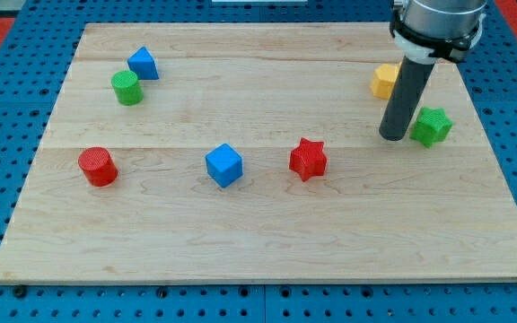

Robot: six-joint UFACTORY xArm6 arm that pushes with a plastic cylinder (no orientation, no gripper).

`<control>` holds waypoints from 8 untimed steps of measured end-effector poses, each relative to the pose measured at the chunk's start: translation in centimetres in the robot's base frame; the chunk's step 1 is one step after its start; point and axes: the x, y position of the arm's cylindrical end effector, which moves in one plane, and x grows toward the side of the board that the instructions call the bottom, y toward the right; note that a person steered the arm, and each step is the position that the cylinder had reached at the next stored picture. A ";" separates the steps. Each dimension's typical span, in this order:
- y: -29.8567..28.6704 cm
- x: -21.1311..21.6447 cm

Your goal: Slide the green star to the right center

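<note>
my tip [392, 136] sitting on desk [267, 242] | green star [432, 126] just to its right, nr touching | yellow block [385, 81] above-left | no pincer showing, state n/a

A: How are the blocks laid out on the desk [267, 260]?

B: The green star [432, 126] is placed at the right edge, about mid-depth. My tip [392, 137] is set just left of it. The yellow block [384, 81] is found farther back, behind the rod.

A: And the middle?

B: The red star [308, 159] is placed right of the blue cube [224, 165], slightly nearer than the green star.

A: The left?

B: The red cylinder [98, 167] is set at the left. Far behind it, the green cylinder [127, 88] is placed just near-left of the blue triangular block [143, 64].
</note>
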 end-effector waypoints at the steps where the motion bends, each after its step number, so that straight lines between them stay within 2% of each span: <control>1: 0.0 2.9; 2: 2.0 2.7; 3: 5.5 -0.1; 4: 6.4 -1.9; 5: 6.4 -0.2; 6: 11.3 3.5; 7: 17.9 1.4; 8: 17.9 -0.2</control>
